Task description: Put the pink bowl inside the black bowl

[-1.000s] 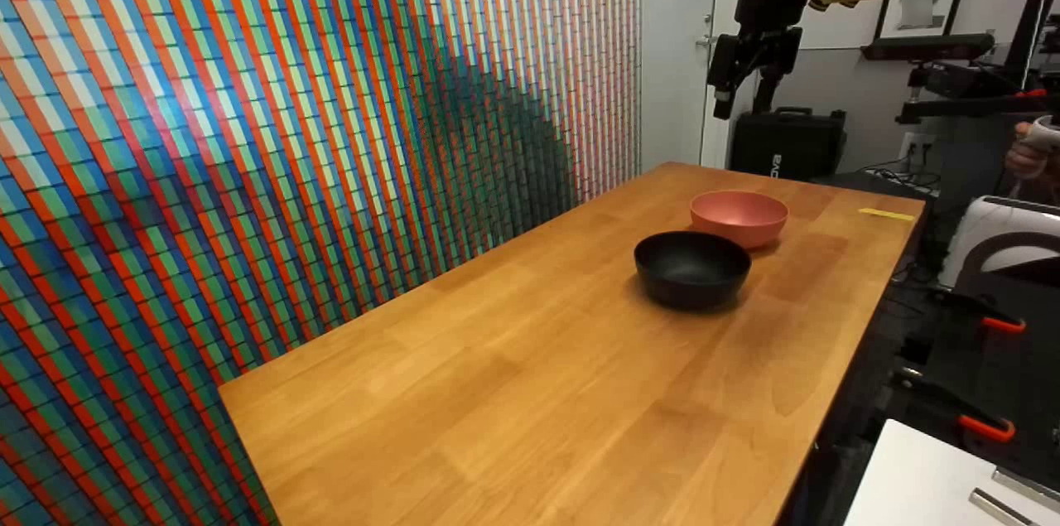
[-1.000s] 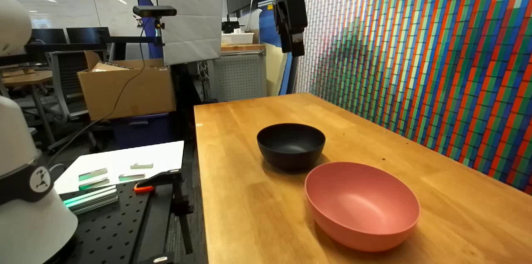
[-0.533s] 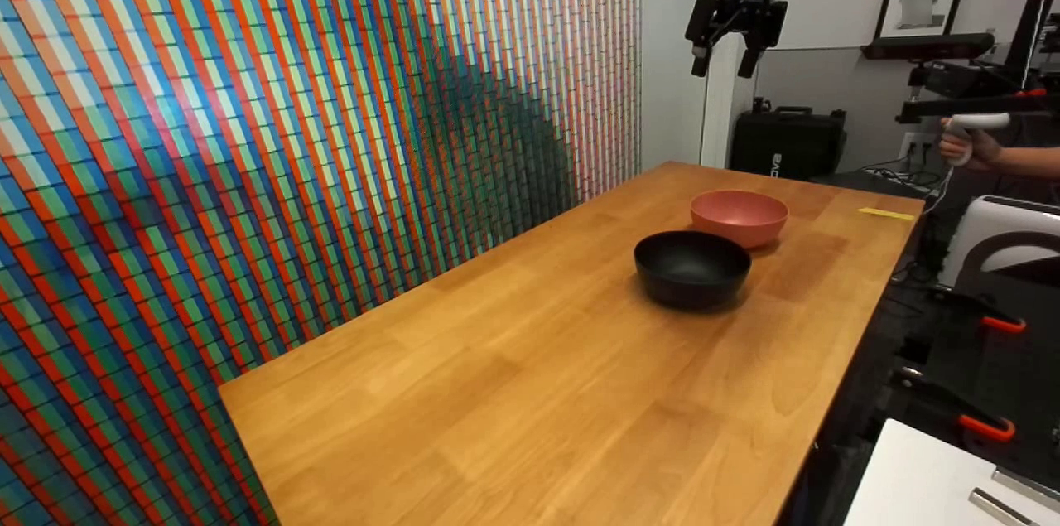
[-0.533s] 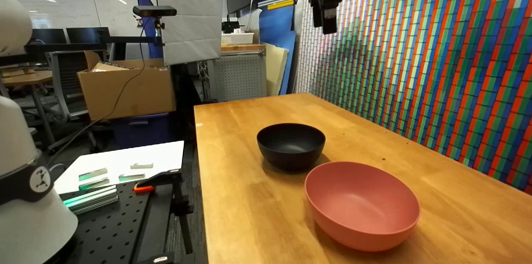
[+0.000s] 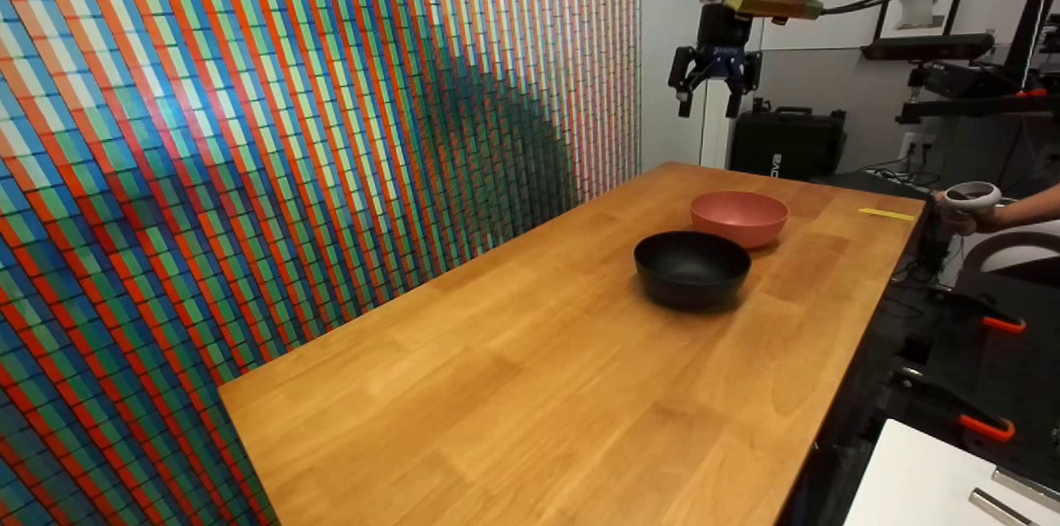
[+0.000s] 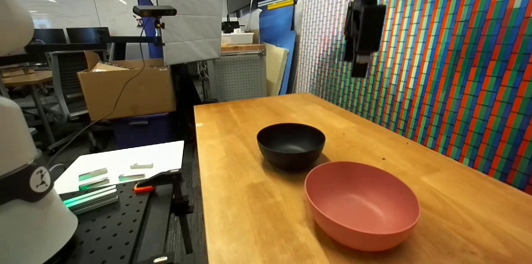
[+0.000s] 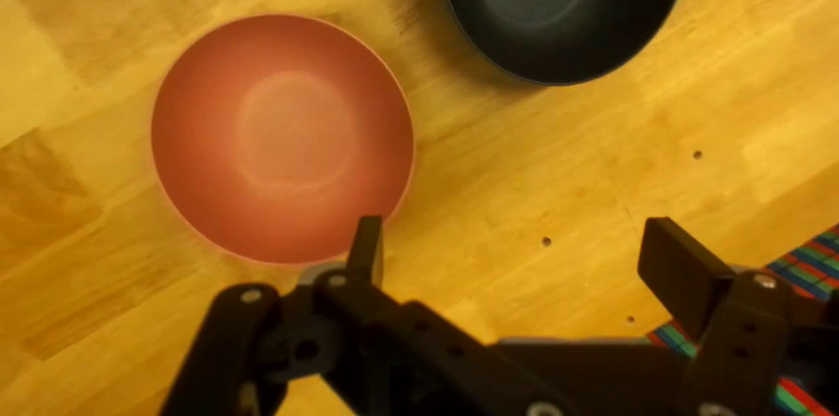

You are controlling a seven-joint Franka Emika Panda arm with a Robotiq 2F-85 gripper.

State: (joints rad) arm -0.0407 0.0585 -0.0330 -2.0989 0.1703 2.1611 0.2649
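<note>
In an exterior view I count two bowls, both upright on one surface (image 5: 497,377): the pink bowl (image 5: 739,213) toward the far end, and the black bowl (image 5: 692,271) near it, hiding a little of the pink one from my sight. My one gripper (image 5: 709,106) hangs higher than both, pointing down, its two fingers (image 5: 734,104) spread well apart and with hold of nothing. Around them I see one yellow strip (image 5: 885,214) on the surface, one black case (image 5: 782,147) behind, one striped wall (image 5: 331,137) along the side and, just past the edge, a person's hand (image 5: 959,223) with a white controller (image 5: 970,200).

In an exterior view with a cardboard box (image 6: 129,93) in the background, the pink bowl is the nearer of the two. I get the gripper edge-on there, so I cannot judge its spread. Off the surface stand the arm's white base (image 6: 29,230) and a white board (image 6: 162,156) with four small strips on it.

In the wrist view I look down at the bowls, which stand apart. One fingertip crosses my sight of the pink bowl's rim; the black bowl is cut off by the top edge. Between the wide-set fingers I see the surface, dotted with small dark holes (image 7: 546,242).
</note>
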